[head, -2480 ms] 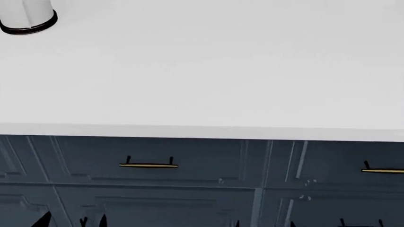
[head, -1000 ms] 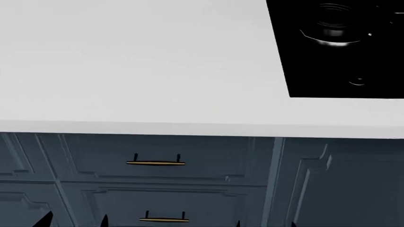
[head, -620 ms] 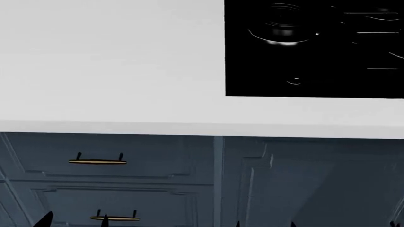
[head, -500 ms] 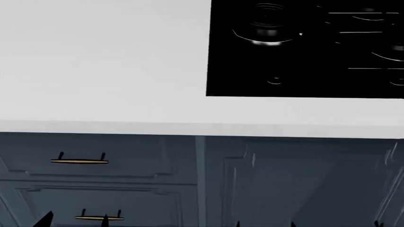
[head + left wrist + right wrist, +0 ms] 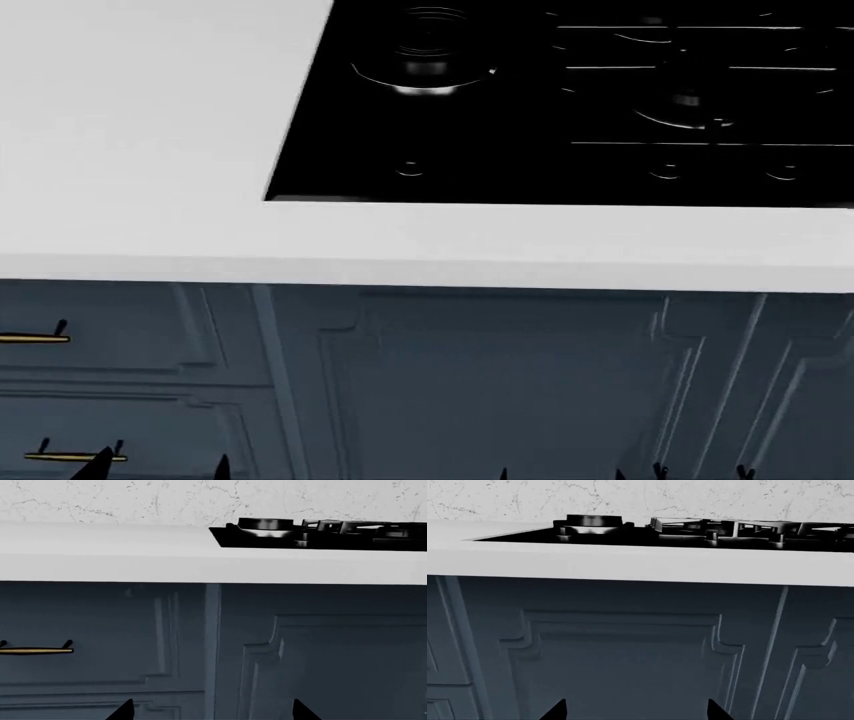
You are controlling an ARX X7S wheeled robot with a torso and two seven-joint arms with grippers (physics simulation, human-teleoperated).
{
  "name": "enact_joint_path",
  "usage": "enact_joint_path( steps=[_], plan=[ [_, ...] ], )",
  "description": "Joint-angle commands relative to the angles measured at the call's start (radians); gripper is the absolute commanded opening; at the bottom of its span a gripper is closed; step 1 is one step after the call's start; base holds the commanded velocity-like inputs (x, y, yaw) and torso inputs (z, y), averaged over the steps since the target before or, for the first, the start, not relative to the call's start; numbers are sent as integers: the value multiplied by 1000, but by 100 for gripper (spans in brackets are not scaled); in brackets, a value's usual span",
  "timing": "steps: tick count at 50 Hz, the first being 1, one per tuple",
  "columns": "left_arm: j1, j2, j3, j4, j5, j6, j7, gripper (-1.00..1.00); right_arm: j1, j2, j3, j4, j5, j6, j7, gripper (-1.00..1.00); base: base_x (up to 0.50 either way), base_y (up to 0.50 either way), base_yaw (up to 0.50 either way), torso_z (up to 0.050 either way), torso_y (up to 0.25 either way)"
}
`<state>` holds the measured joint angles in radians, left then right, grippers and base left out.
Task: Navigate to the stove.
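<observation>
The stove (image 5: 561,110) is a glossy black cooktop set in the white countertop (image 5: 134,150). It fills the upper middle and right of the head view, showing a silver-ringed burner, thin wire grates and small knobs. It also shows edge-on in the left wrist view (image 5: 313,532) and the right wrist view (image 5: 694,532). My left gripper (image 5: 211,712) is open and empty, and so is my right gripper (image 5: 635,712). Both are held low in front of the cabinet fronts, below the counter edge. Only their dark fingertips show.
Dark blue cabinet panels (image 5: 494,380) run below the counter edge, straight ahead. Drawers with brass handles (image 5: 34,338) are at the lower left. A marbled white backsplash (image 5: 627,497) rises behind the stove.
The view has slid right along the counter. The stove has moved from the right edge toward the middle, and more burners and grates show. The drawer handles have slid off to the left.
</observation>
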<state>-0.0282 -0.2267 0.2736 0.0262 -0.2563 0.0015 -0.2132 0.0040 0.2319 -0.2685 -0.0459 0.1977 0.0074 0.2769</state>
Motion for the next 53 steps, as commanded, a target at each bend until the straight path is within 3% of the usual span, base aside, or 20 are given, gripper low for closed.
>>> enact_joint_path(
  steps=[1,53],
  plan=[
    [4,-7,5,11,-5,-3,-5,100,-4,6,-5,-10,4,3,7,100,-1,-500,0,0,0],
    [-11,-19,30,-8,-19,11,-21,100,5,21,-22,3,25,-9,24,100,-1,-500,0,0,0]
  ],
)
